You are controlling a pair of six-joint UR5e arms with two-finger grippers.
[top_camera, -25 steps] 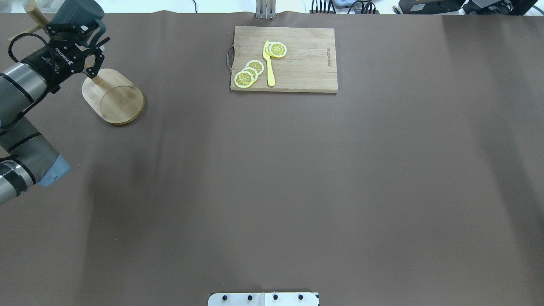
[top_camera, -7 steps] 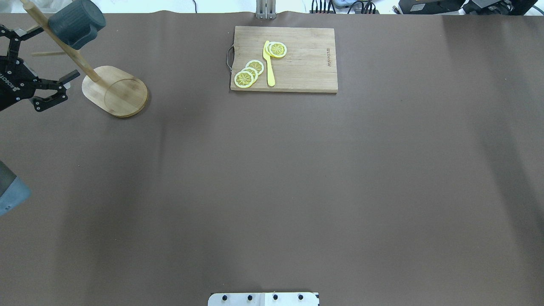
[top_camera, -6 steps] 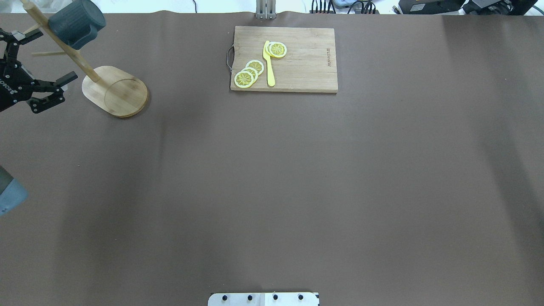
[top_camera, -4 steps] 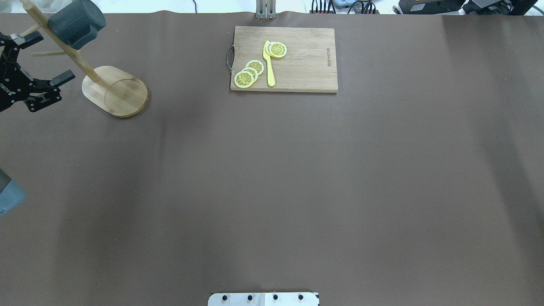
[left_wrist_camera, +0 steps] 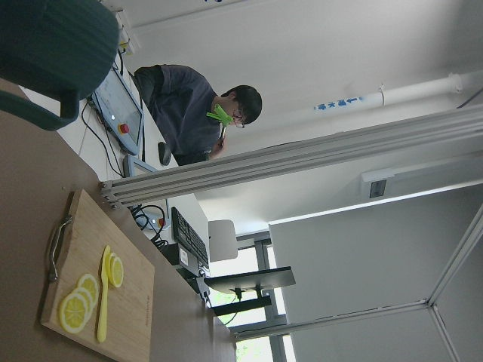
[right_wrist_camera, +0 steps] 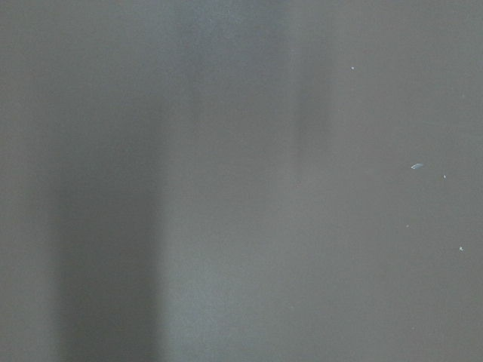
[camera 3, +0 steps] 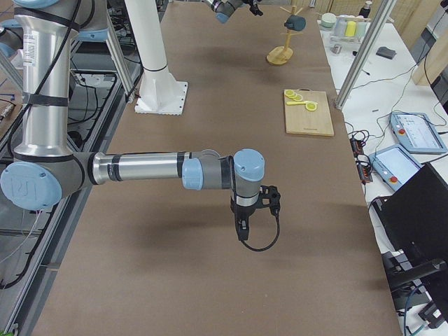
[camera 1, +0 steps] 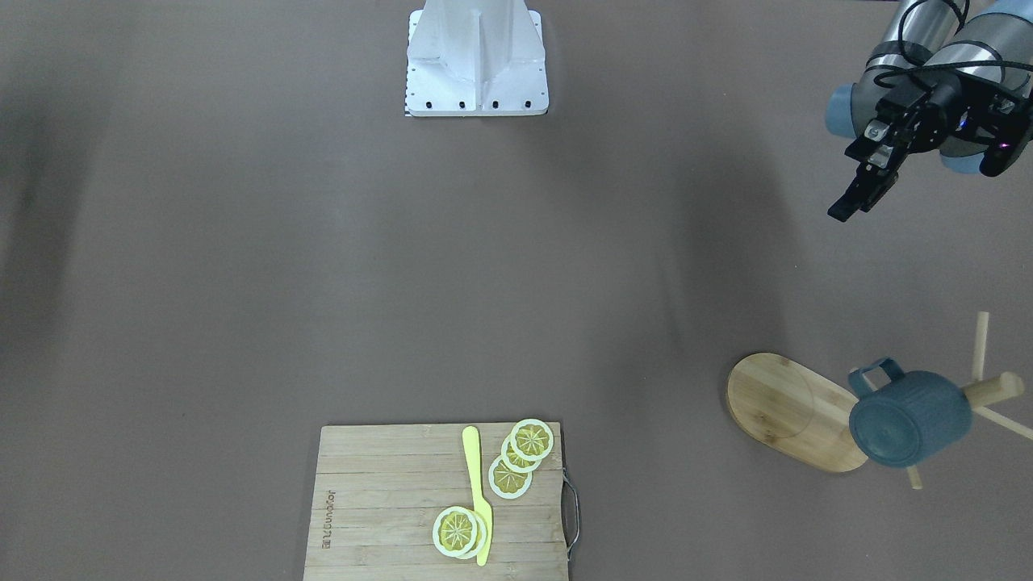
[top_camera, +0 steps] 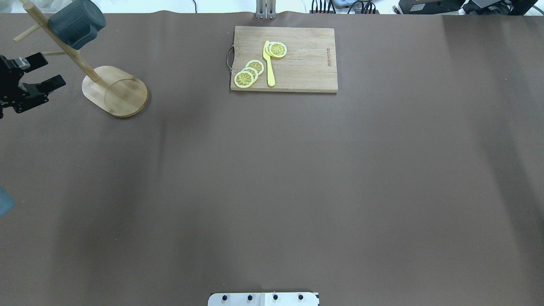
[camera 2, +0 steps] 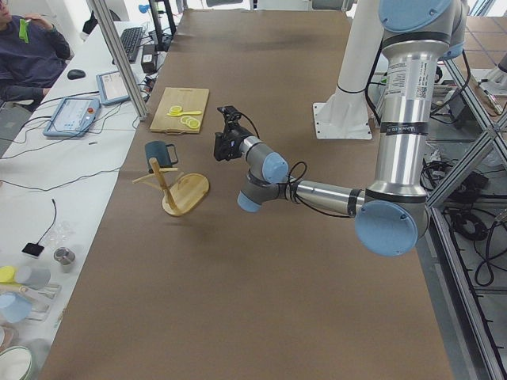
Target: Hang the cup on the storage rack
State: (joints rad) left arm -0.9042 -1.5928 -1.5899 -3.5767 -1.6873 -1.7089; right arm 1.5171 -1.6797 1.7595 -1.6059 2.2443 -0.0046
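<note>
Left gripper (top_camera: pixel 53 69) at far left, fingers spread, empty, apart from rack (top_camera: pixel 114 91); cup (top_camera: pixel 76 23) hanging on an upper peg of the rack; board (top_camera: pixel 297 63) with lemon slices mid-table; right gripper (camera 3: pixel 241 231) low over table, open or closed impossible to tell.

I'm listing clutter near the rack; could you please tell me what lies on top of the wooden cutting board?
A yellow knife and several lemon slices lie on the cutting board; the slices overlap, partly hiding each other and the wood beneath.
</note>
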